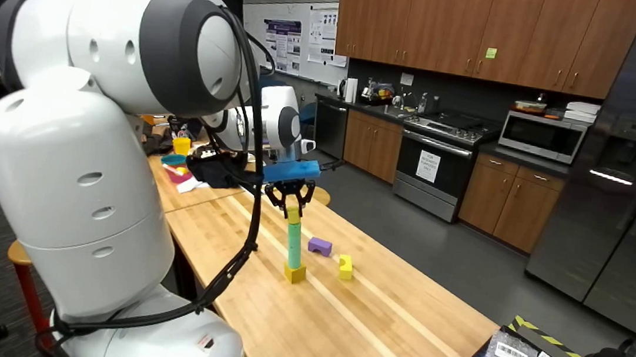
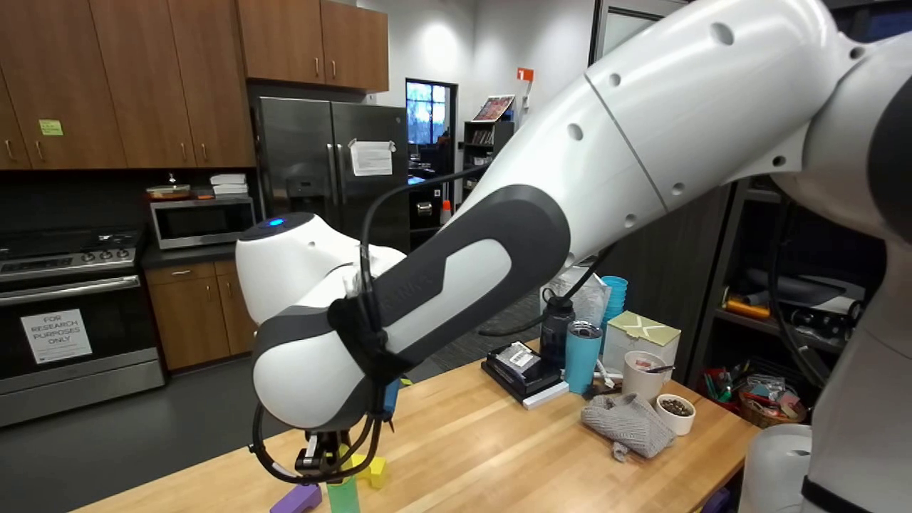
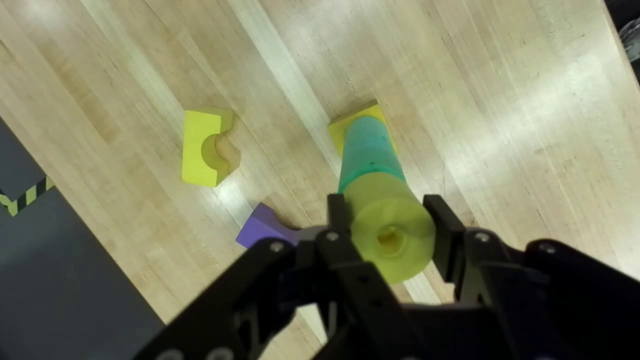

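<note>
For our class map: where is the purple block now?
In an exterior view, the purple block lies right of the green cylinder, left of the notched yellow block.

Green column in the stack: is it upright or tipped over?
Upright. In an exterior view, the green column stands on end between a yellow block below and a yellow cylinder above.

Both exterior views look across the butcher-block table and share the refrigerator; the wrist view looks closely downward.
</note>
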Action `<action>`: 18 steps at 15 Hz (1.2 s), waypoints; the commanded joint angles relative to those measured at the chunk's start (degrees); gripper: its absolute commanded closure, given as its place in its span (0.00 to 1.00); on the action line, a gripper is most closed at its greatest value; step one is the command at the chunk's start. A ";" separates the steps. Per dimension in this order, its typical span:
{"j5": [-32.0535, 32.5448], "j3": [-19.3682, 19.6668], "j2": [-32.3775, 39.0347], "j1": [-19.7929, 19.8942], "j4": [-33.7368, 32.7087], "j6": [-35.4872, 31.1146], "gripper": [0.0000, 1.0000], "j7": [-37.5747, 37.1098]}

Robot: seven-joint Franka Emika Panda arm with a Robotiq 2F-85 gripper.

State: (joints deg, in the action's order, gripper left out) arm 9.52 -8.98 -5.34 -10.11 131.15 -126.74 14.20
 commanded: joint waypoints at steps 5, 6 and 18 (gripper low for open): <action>-1.44 0.50 0.44 0.31 -0.64 -0.28 0.84 1.71; -1.44 0.51 0.51 0.31 -0.63 -0.31 0.84 1.71; -1.69 0.53 0.99 0.35 -0.79 -0.13 0.28 1.70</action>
State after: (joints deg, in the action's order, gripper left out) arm 9.40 -8.76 -4.62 -10.11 131.12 -126.95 14.23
